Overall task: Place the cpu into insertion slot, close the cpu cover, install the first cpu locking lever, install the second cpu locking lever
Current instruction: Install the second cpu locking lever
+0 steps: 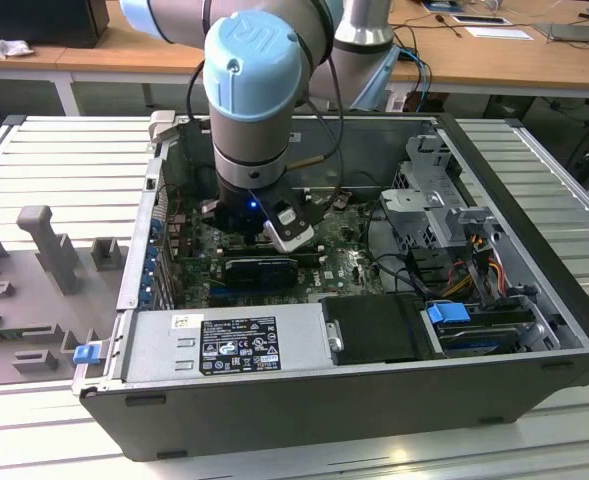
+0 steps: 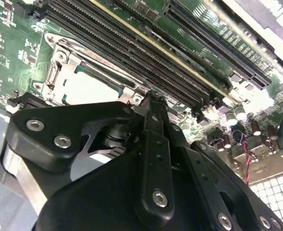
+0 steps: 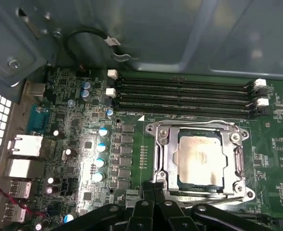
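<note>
While the arm (image 1: pixel 254 90) reaches down into the open computer case (image 1: pixel 374 390), which lies on the slatted desk (image 1: pixel 54 170), the claw (image 3: pixel 153 190) sits low over the green motherboard (image 3: pixel 83 144), right at the near edge of the processor socket. From the exterior view's left to its right: grey moulded fixtures (image 1: pixel 44 240) rest on the desk, then comes the case with the labelled power supply box (image 1: pixel 224 345) along its front wall, then the drive cage (image 1: pixel 434 195) and its coloured cables.

In the first wrist view the cpu (image 3: pixel 200 159) lies flat in the insertion slot (image 3: pixel 179 180), its pale metal face showing through the cut-out of the cpu cover (image 3: pixel 164 154), which is folded down around it. Four long memory slots (image 3: pixel 179 96) run just beside the socket.

In the second wrist view the claw's fingers (image 2: pixel 153 144) are pressed together with no gap showing between them and nothing gripped, their tips just at the socket's metal frame.
</note>
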`<state>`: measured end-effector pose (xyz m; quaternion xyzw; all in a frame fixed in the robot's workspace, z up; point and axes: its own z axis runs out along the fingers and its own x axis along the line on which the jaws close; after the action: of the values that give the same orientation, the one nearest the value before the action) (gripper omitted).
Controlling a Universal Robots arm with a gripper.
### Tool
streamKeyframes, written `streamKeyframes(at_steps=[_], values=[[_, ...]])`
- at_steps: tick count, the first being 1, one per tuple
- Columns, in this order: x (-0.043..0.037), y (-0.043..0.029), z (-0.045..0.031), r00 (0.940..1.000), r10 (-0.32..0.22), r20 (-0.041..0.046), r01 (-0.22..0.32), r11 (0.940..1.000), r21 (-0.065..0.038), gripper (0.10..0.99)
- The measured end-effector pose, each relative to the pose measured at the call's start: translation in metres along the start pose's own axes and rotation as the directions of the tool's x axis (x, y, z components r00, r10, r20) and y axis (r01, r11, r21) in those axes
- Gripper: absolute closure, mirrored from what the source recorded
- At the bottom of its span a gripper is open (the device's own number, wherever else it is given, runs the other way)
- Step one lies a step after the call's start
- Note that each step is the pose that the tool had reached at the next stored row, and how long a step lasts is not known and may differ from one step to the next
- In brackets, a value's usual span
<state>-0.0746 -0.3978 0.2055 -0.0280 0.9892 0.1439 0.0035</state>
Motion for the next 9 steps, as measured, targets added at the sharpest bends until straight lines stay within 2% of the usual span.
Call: streamKeyframes(at_steps=[4,5,7,9], values=[[-0.0006,0.0041,-0.0138,1.0,0.0,-0.0001,0.0,1.0,0.0,0.98],[-0.0023,0.0041,-0.0145,1.0,0.0,-0.0015,0.0,1.0,0.0,0.98],[-0.0132,0.0034,-0.0154,0.9999,0.003,-0.0102,-0.003,1.0,-0.001,0.98],[-0.0141,0.0058,-0.0232,0.9999,0.003,-0.0115,-0.004,1.0,-0.001,0.98]])
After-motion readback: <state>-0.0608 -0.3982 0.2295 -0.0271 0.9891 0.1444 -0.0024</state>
